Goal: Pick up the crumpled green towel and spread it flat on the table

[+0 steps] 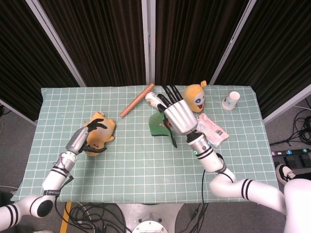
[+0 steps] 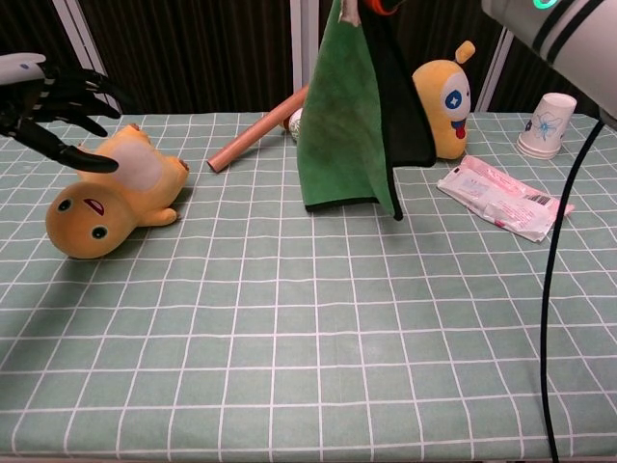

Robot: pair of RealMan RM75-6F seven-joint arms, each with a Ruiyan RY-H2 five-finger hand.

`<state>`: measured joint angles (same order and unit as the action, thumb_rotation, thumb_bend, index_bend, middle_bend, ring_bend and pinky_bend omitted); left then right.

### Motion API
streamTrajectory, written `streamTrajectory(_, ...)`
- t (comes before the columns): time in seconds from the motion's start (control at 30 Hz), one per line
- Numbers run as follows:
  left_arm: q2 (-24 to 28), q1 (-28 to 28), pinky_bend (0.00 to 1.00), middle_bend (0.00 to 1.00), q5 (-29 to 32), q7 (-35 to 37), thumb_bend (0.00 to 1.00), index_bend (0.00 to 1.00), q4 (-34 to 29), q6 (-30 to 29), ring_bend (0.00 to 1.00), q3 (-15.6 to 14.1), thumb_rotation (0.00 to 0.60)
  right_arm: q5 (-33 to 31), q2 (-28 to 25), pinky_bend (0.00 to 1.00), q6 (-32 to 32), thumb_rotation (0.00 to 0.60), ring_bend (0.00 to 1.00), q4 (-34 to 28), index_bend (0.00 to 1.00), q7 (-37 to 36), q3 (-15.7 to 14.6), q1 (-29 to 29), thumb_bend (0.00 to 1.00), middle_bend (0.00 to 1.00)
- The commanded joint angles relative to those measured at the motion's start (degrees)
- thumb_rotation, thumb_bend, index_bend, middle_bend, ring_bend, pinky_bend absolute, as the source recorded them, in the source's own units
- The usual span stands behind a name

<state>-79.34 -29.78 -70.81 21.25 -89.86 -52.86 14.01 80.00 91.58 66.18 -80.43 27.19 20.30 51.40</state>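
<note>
The green towel (image 1: 158, 123) hangs in a long fold from my right hand (image 1: 180, 115), which grips its top above the middle of the table. In the chest view the towel (image 2: 342, 121) drapes down with its dark underside showing on the right, and its lower edge looks lifted off the tablecloth. The gripping fingers are cut off by the top of that view; only the forearm (image 2: 569, 29) shows. My left hand (image 1: 90, 138) hovers with fingers spread over the yellow plush at the left and holds nothing; the chest view shows this hand (image 2: 48, 104) too.
A yellow plush duck (image 2: 111, 198) lies at the left. Behind the towel are a brown stick (image 2: 260, 128), a bottle (image 1: 154, 99) and an orange toy figure (image 2: 442, 96). A pink-white packet (image 2: 501, 198) and a paper cup (image 2: 548, 123) sit at the right.
</note>
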Motion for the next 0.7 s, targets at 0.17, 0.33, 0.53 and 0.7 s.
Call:
streamTrajectory(0.17, -4.8, -4.2, 0.24, 0.23, 9.0, -8.7, 0.03, 0.35, 4.3, 2.8, 0.21, 1.4, 0.388, -8.6, 7.1, 0.00, -4.0, 0.600, 0.00, 2.1, 0.73, 10.9, 2.7, 5.8, 0.38, 0.26)
streamTrajectory(0.33, -6.7, -5.8, 0.25, 0.23, 13.6, -13.3, 0.01, 0.35, 5.1, 3.0, 0.21, 1.5, 0.302, -11.1, 10.8, 0.00, -2.8, 0.600, 0.00, 2.8, 0.73, 14.2, 3.9, 8.0, 0.37, 0.25)
streamTrajectory(0.53, -8.5, -7.5, 0.25, 0.23, 17.3, -16.8, 0.01, 0.35, 6.0, 3.4, 0.21, 2.0, 0.297, -14.0, 14.4, 0.00, -1.4, 0.600, 0.00, 4.3, 0.73, 17.8, 5.5, 10.7, 0.37, 0.25)
streamTrajectory(0.7, -9.4, -8.5, 0.25, 0.23, 18.4, -18.4, 0.01, 0.35, 6.3, 3.7, 0.21, 1.8, 0.294, -16.4, 17.2, 0.00, -0.8, 0.600, 0.00, 7.5, 0.73, 20.1, 7.1, 13.3, 0.37, 0.25)
